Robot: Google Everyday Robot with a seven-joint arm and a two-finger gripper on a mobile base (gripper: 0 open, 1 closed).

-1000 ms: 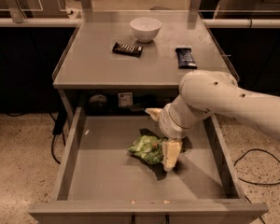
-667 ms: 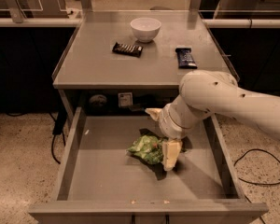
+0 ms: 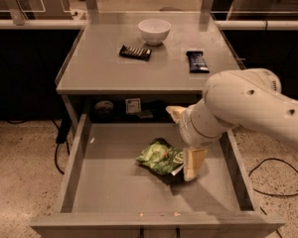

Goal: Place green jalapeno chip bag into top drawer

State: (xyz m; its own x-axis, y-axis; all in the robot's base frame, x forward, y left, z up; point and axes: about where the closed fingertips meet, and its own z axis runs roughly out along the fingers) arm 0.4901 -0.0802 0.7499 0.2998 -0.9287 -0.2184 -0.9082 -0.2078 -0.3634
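As it had not moved, the green jalapeno chip bag [image 3: 158, 157] lay placed in the top drawer [image 3: 114, 187].
Tool [image 3: 193, 163] sat at the bag's right edge; its grip was open.

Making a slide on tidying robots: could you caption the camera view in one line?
The tool is at the green chip bag lying inside the open top drawer.

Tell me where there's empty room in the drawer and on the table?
In the top drawer: the bare floor between the green jalapeno chip bag and the left wall, and the strip along the front wall. On the table: left of the dark striped packet. Crowded: right-middle of the drawer, where the gripper is beside the bag.
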